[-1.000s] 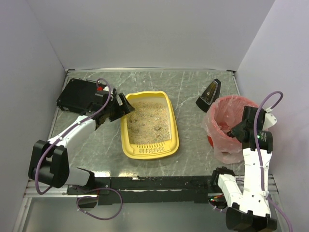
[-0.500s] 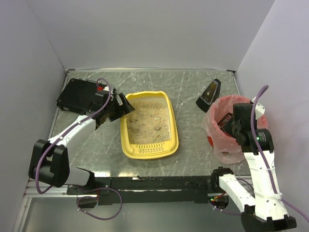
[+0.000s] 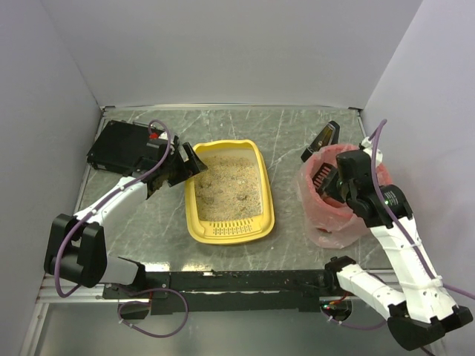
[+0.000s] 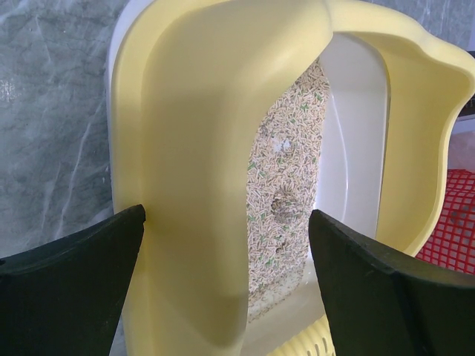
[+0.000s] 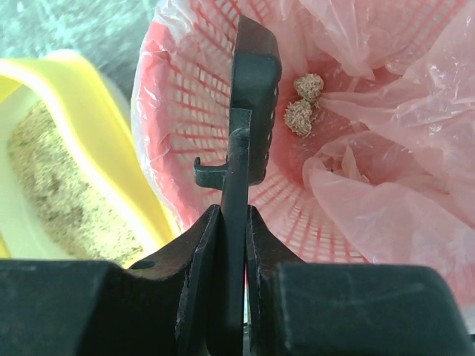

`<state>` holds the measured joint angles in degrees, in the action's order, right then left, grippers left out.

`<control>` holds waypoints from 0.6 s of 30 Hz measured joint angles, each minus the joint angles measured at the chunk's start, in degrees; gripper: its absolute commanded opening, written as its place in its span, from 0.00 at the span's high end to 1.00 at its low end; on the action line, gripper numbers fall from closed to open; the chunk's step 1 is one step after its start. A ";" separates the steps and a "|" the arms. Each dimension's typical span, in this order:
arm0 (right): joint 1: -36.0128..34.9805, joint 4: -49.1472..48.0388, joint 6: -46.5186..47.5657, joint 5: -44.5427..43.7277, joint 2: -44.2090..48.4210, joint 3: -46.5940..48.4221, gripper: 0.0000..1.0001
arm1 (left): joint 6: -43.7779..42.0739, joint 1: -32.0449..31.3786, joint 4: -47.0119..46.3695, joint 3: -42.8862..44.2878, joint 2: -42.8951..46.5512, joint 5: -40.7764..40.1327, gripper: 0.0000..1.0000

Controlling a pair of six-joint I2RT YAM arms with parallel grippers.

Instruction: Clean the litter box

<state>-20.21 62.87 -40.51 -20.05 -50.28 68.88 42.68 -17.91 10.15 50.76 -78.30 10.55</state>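
1. Litter box sits mid-table with sandy litter inside; my left gripper straddles its far-left corner rim, jaws wide apart, gripping nothing.
2. Pink bag-lined bin stands right of it; my right gripper hangs over it, clamped on the handle of the black scoop.
3. Two clumps lie in the bin, so I'd lift the scoop clear of the bag first.
4. Some lumps show in the litter; I'd aim there.
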 measured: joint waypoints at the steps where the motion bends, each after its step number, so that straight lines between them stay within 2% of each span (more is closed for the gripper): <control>1: -0.61 -0.42 -0.15 0.17 -0.24 0.00 1.00 | 0.00 0.00 0.00 0.00 0.00 -0.11 0.03; 10: -4.17 -5.88 -0.55 2.49 -1.20 0.11 1.00 | 0.00 0.00 0.00 0.00 0.00 -0.31 0.03; 18: -5.05 4.26 -5.16 -6.38 -1.20 1.33 1.00 | -0.02 0.00 0.02 0.00 0.02 -0.74 0.03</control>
<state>-25.26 67.13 -45.67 -26.44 -51.48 70.22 42.65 -17.91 10.17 50.76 -78.28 9.80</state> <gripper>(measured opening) 0.225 0.969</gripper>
